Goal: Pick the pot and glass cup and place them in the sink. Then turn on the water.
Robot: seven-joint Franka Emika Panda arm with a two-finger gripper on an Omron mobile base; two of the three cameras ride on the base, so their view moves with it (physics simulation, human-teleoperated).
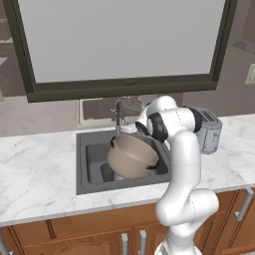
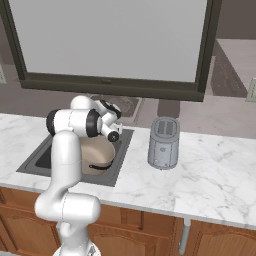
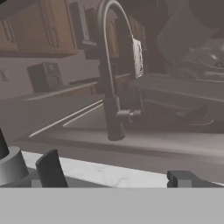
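Note:
The taupe pot (image 1: 130,158) lies tilted inside the dark sink (image 1: 82,164), its pale interior facing up and to the right; it also shows behind my arm as the pot (image 2: 96,156). A small dark glass cup (image 1: 106,172) stands in the basin just left of the pot. My gripper (image 3: 118,175) is open with nothing between its fingertips (image 3: 50,168). It hovers over the counter's back edge and points at the base and side lever of the curved faucet (image 3: 113,92). The water is out of view.
A grey toaster (image 2: 163,142) stands on the marble counter right of the sink (image 2: 35,161). The faucet (image 1: 119,117) rises at the basin's back edge under a large window. Wooden cabinet fronts run below the counter.

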